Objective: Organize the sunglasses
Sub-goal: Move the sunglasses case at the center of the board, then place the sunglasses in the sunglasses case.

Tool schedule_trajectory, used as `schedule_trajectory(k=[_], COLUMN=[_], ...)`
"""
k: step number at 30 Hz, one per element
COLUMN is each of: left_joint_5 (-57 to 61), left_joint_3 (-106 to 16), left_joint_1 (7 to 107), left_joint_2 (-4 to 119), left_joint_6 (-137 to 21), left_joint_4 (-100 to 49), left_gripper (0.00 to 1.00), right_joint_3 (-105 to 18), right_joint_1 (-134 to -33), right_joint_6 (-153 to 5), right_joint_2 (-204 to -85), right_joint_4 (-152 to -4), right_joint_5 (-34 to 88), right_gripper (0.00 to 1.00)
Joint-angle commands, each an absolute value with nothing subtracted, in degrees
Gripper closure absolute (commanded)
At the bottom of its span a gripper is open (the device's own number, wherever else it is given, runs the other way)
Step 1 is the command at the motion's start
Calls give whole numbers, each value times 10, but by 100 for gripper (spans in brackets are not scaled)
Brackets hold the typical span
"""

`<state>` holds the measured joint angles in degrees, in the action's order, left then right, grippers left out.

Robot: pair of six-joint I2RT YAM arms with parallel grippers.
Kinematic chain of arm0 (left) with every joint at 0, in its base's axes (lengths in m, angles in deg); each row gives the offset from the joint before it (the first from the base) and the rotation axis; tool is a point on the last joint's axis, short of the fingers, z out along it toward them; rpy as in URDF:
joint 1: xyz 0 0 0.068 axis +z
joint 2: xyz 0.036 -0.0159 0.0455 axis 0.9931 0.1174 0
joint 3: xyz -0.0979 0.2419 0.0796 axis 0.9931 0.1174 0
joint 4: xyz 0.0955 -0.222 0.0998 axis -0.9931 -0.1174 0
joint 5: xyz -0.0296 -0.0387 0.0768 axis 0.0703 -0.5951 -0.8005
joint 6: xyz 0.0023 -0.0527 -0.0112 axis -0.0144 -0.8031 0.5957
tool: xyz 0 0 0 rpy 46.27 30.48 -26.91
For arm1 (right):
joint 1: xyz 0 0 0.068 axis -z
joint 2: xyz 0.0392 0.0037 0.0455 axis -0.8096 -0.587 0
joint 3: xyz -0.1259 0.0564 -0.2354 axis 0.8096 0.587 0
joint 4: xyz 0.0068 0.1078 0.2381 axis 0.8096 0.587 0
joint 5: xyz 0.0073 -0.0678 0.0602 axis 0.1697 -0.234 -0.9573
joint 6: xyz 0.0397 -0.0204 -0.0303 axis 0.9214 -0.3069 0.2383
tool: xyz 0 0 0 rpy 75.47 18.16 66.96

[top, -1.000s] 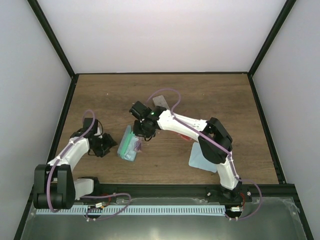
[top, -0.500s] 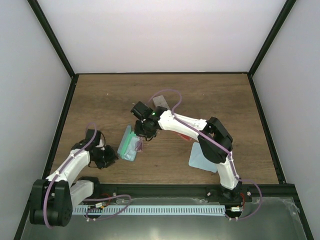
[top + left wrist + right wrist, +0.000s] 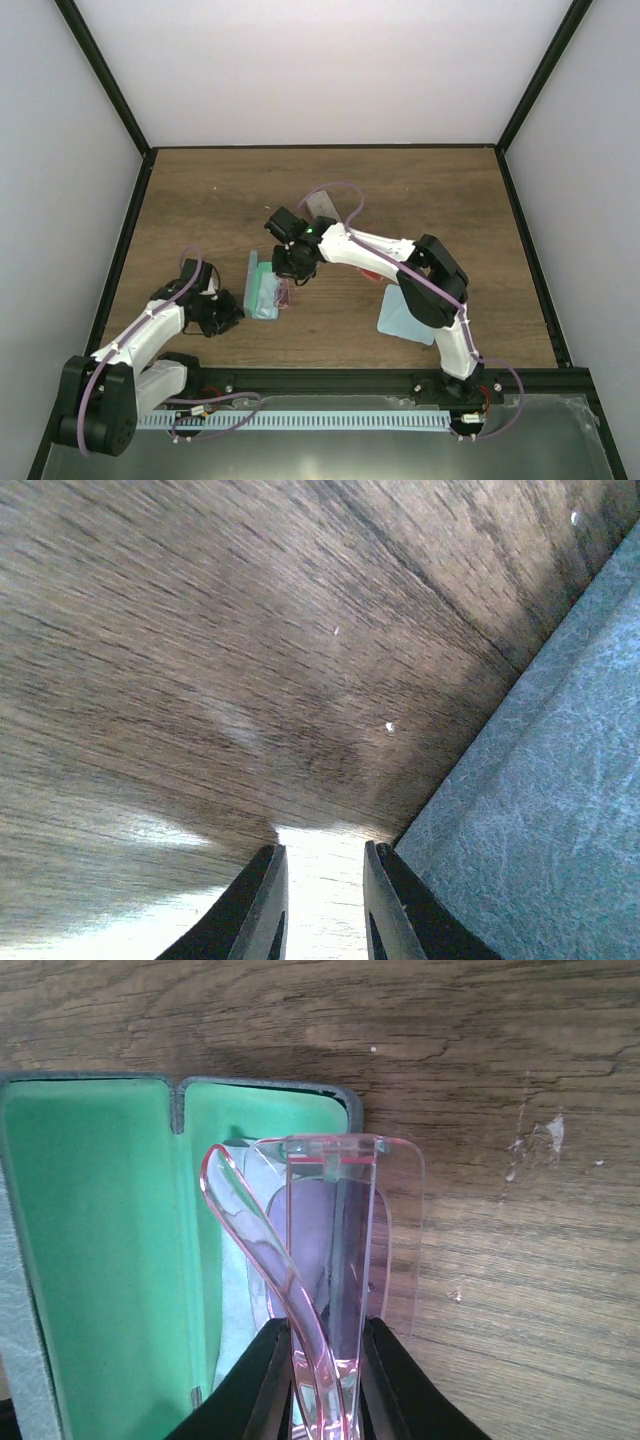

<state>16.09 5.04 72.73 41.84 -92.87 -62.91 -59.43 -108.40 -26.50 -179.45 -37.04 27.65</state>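
Observation:
My right gripper (image 3: pixel 291 268) (image 3: pixel 325 1332) is shut on folded sunglasses (image 3: pixel 340 1210) with a clear pink frame. It holds them end-down over the right half of an open grey case (image 3: pixel 90 1260) with green lining. A pale blue cloth (image 3: pixel 232 1300) lies in that half under the glasses. In the top view the case (image 3: pixel 260 288) lies left of centre, with the sunglasses (image 3: pixel 287 292) at its right edge. My left gripper (image 3: pixel 228 318) (image 3: pixel 322 855) is open and empty, low over the wood just left of the case. The case's grey outer wall (image 3: pixel 540 780) fills the right of the left wrist view.
A light-blue square cloth (image 3: pixel 405 318) lies under my right forearm at the near right. A grey oblong thing (image 3: pixel 320 203) lies behind the right gripper. Something red (image 3: pixel 372 273) shows partly under the right arm. Black frame posts border the table.
My left gripper has drawn back toward the near edge and to the right, ending beside the case. The case has turned more upright. My right gripper has shifted slightly nearer with the sunglasses.

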Motion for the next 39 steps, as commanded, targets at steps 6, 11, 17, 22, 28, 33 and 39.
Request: schedule_trajectory(k=[6, 11, 17, 22, 28, 33, 39], left_joint_5=[166, 154, 143, 135, 125, 123, 118], left_joint_3=[27, 2, 13, 16, 13, 18, 18], left_joint_1=[683, 674, 674, 674, 675, 674, 674], left_joint_2=[487, 505, 476, 462, 443, 449, 449], left_joint_6=[-933, -918, -914, -909, -910, -905, -903], left_joint_4=[-591, -606, -632, -643, -650, -655, -658], left_gripper=[79, 79, 78, 77, 77, 77, 76], right_joint_3=[-613, -615, -634, -652, -678, -696, -699], right_joint_1=[-1084, -1084, -1086, -1087, -1090, -1091, -1091], right_joint_6=[-296, -313, -336, -339, -344, -344, -345], right_joint_2=[-1781, -1792, -1811, -1835, -1858, -1879, -1891], right_joint_4=[-380, -381, -372, -371, -368, -365, -370], right_joint_5=[262, 263, 278, 267, 270, 269, 258], right_gripper=[90, 90, 90, 90, 90, 90, 90])
